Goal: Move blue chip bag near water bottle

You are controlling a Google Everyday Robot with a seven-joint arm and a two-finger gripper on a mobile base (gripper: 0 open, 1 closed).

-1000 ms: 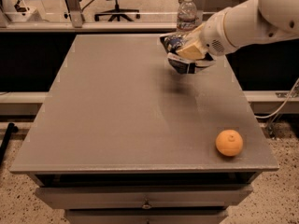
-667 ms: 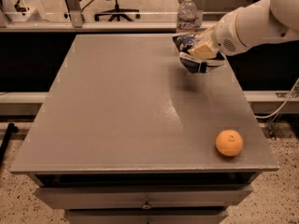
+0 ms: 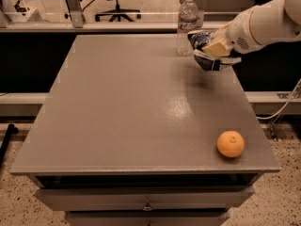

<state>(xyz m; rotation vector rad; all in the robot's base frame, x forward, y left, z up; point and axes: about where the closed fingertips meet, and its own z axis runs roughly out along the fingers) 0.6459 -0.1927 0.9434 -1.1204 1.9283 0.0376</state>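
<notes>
Across the far edge of the one grey table [image 3: 117, 107], at 1 o'clock: one white arm [image 3: 263, 25] reaches in from 3 o'clock. One water bottle [image 3: 188, 25], upright. One gripper [image 3: 215, 51], fingers [image 3: 217, 46] pinching the one blue chip bag [image 3: 199, 40], which hangs clear of the tabletop just beside the bottle. One orange [image 3: 230, 143] at 5 o'clock. Best done: lower straight down, release gently, avoid nudging the bottle.

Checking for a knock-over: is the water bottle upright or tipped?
Upright: water bottle stands cap-up on the table, beside the gripper holding the blue chip bag.
</notes>
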